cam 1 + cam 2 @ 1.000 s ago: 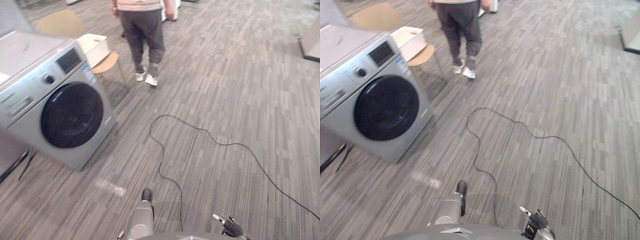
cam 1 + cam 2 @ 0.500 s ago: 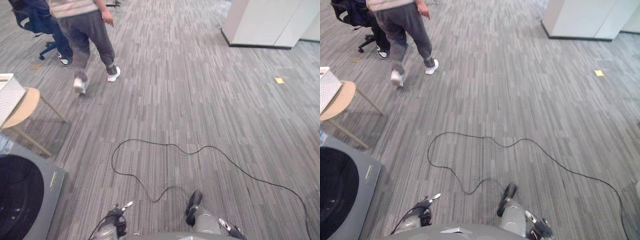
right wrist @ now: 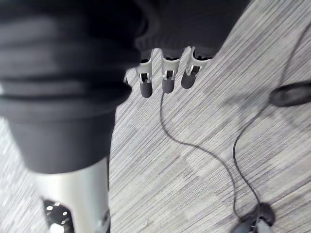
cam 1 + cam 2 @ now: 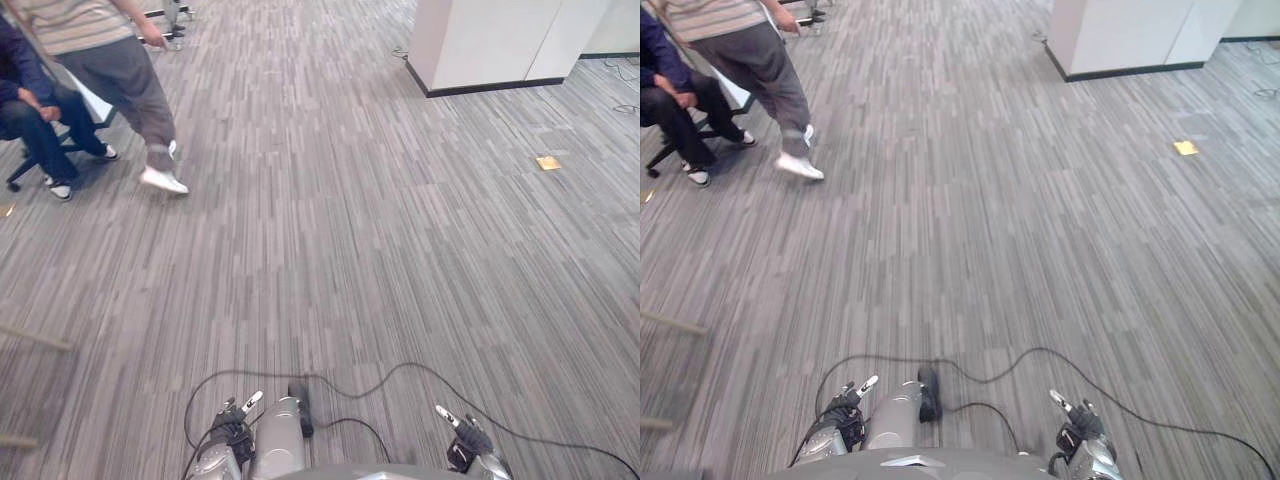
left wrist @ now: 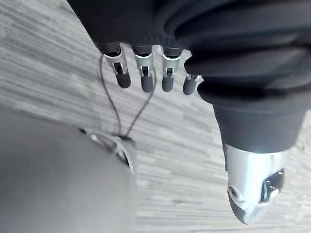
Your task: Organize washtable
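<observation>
My left hand (image 4: 232,425) hangs low at the bottom edge of the eye views, above grey striped carpet. In its wrist view the fingers (image 5: 143,77) point straight down and hold nothing, with the thumb (image 5: 252,194) apart. My right hand (image 4: 465,445) hangs at the bottom right. Its fingers (image 3: 167,77) are likewise straight and empty over the carpet. Both hands are open.
A person (image 4: 120,70) walks at the upper left, beside a seated person (image 4: 35,110) on a wheeled chair. A white cabinet (image 4: 490,40) stands at the back right. A small yellow tag (image 4: 547,162) lies on the carpet. Thin wooden legs (image 4: 30,340) show at the left edge.
The camera has swung right: the washing machine and most of the wooden stool have left the picture, and the cabinet and the seated person have come in. Both hands stay low and empty.
</observation>
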Controlling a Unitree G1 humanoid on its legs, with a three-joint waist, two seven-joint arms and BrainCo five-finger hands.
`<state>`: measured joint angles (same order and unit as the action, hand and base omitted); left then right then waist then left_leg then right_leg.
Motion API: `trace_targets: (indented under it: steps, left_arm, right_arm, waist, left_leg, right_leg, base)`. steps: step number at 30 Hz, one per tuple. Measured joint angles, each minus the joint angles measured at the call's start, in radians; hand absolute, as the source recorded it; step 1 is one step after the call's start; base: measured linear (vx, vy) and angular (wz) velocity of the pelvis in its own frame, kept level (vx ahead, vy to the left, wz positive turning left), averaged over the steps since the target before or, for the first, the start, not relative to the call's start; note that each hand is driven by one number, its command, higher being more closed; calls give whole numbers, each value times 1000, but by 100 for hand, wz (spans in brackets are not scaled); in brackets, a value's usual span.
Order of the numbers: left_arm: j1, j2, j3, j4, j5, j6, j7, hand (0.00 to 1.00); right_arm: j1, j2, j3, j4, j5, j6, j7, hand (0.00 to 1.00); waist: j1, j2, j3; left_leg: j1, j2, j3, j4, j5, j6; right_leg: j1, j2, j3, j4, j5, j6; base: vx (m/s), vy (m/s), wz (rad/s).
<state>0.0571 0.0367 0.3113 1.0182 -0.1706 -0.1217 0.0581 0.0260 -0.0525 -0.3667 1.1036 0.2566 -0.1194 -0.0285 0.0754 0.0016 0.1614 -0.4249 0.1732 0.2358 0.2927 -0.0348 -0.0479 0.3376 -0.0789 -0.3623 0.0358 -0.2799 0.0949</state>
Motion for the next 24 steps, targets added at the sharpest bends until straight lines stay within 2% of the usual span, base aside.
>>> trace_targets:
  steps: [1,2,3,4,5,6,7,8,9,10,11,12,13,14,15,16,17,18,19,20,21,22,23,24]
  left_arm:
    - [2,21,7,10,-4,3,0,0]
    - [3,27,7,19,-5,4,1,0]
    - [-1,48,2,30,-6,5,2,0]
    - [-10,70,-3,47,-6,10,2,0]
    - [-11,87,-19,53,-6,12,4,0]
    - [-11,97,-38,59,-5,20,5,0]
    - [-15,89,-40,59,-5,31,6,0]
    - [2,79,-56,61,-6,35,8,0]
    - [6,80,-82,65,-6,35,8,0]
    - [-10,74,-118,67,-6,35,8,0]
    - [-29,53,-125,61,-5,34,7,0]
    - [-38,43,-124,54,-5,33,6,0]
    - [-51,14,-112,37,0,32,1,0]
    - [-45,-27,-92,40,2,29,-2,0]
    - [-28,-44,-75,41,4,30,-3,0]
    - [-18,-55,-65,40,8,31,-6,0]
    - [-23,-72,-27,37,33,34,-9,0]
    - [-22,-86,13,29,40,33,-9,0]
    - [-17,-104,49,31,39,35,-10,0]
    - [-11,-107,52,35,37,37,-10,0]
    - [-8,-100,42,38,38,40,-17,0]
    - [0,-82,41,38,38,41,-22,0]
    - [5,-69,35,38,38,41,-24,0]
    - [13,-49,26,32,27,39,-27,0]
  right_arm:
    - [8,24,6,17,-1,0,0,0]
    - [16,27,5,27,-1,-1,0,0]
    - [31,37,-3,47,-1,1,-1,0]
    - [42,49,-13,51,-1,5,0,0]
    - [48,57,-27,59,3,11,4,0]
    - [43,55,-49,69,8,15,9,0]
    - [36,44,-62,70,8,17,10,0]
    - [37,29,-60,64,8,11,18,0]
    - [39,24,-57,57,10,9,22,0]
    - [60,22,-60,22,12,8,27,0]
    - [75,21,-80,-14,28,11,28,0]
    - [81,27,-91,-19,36,15,27,0]
    - [114,40,-104,-33,39,20,27,0]
    - [146,40,-114,-35,41,23,27,0]
    - [160,33,-118,-37,46,24,26,0]
    - [164,34,-113,-37,44,32,25,0]
    - [161,27,-124,-37,42,41,27,0]
    - [157,19,-127,-42,40,42,28,0]
    - [156,5,-129,-55,40,42,29,0]
    - [150,-1,-129,-58,40,40,28,0]
    - [142,-16,-129,-47,38,40,27,0]
    - [142,-20,-118,-30,39,45,24,0]
    - [142,-20,-103,-30,39,44,22,0]
    - [135,-15,-79,-30,45,43,21,0]
  waist:
    - [2,-39,-26]
    - [-8,-59,-32]
    - [-11,-88,-39]
    - [-21,-120,-27]
    - [-42,-134,-21]
    - [-55,-127,-3]
    - [-50,-112,14]
    - [-37,-84,11]
    - [-42,-69,7]
    - [-51,-48,7]
    - [-62,-36,10]
    - [-70,-34,9]
    - [-73,-32,7]
    - [-74,-9,-2]
    - [-82,9,-24]
    - [-93,14,-33]
    - [-95,33,-33]
    - [-91,47,-38]
    - [-93,74,-34]
    - [-89,92,-38]
    - [-82,110,-28]
    - [-73,101,-24]
    - [-71,89,-21]
    - [-68,63,-20]
  left_leg:
    - [-13,-33,1,82,26,-1]
    - [-16,-43,-1,115,24,7]
    - [4,-85,-3,161,-32,45]
    - [54,-127,4,167,-69,64]
    - [103,-151,2,164,-99,75]
    - [163,-161,-7,154,-120,76]
    - [253,-162,-25,119,-166,82]
    - [368,-158,-35,43,-182,76]
    - [417,-151,-34,5,-182,76]
    - [492,-147,-56,-47,-204,71]
    - [534,-140,-72,-56,-239,60]
    - [546,-133,-73,-49,-257,44]
    - [586,-127,-77,-45,-303,16]
    - [654,-102,-91,-47,-350,-10]
    - [680,-79,-101,-28,-367,-24]
    - [679,-57,-88,46,-365,-26]
    - [641,-17,-75,226,-321,-25]
    - [592,15,-69,390,-227,5]
    - [502,80,-78,619,3,31]
    - [461,114,-78,722,108,30]
    - [375,160,-80,909,67,43]
    - [300,156,-81,992,-17,43]
    - [259,145,-75,992,-52,43]
    - [183,125,-63,950,-108,44]
  right_leg:
    - [0,-47,17,75,-33,-1]
    - [-24,-73,23,159,-34,-2]
    - [-110,-155,52,418,-10,1]
    - [-220,-233,90,706,143,-26]
    - [-287,-263,118,880,227,-30]
    - [-346,-258,152,996,202,-34]
    - [-401,-230,169,1042,148,-40]
    - [-485,-181,162,1003,71,-46]
    - [-519,-162,130,952,33,-61]
    - [-593,-152,45,832,9,-84]
    - [-660,-153,-24,628,31,-71]
    - [-675,-153,-55,499,66,-65]
    - [-679,-148,-95,253,152,-38]
    - [-681,-126,-66,211,258,-55]
    - [-676,-107,-39,249,299,-71]
    - [-676,-101,-7,322,313,-89]
    - [-661,-98,7,422,244,-111]
    - [-637,-95,0,474,187,-110]
    - [-562,-68,-16,475,123,-111]
    - [-519,-50,-17,461,94,-113]
    - [-417,-21,-14,426,59,-107]
    - [-315,-13,-8,365,46,-104]
    - [-268,-15,-5,326,45,-104]
    - [-207,-23,-3,261,45,-103]
  base:
    - [677,60,-22]
    - [745,77,10]
    - [616,167,42]
    - [666,153,69]
    - [655,46,76]
    - [521,-34,44]
    - [547,-54,-12]
    - [439,-34,-31]
    - [350,-10,-6]
    - [-21,83,53]
    - [-232,152,75]
    - [-265,223,91]
    - [21,76,81]
    - [264,-24,75]
    - [565,-182,56]
    - [711,-263,46]
    - [746,-335,22]
    - [707,-371,8]
    - [520,-273,-9]
    - [631,-258,-6]
    - [751,-236,-14]
    - [792,-232,-13]
    - [537,-145,-11]
    - [167,-66,-22]
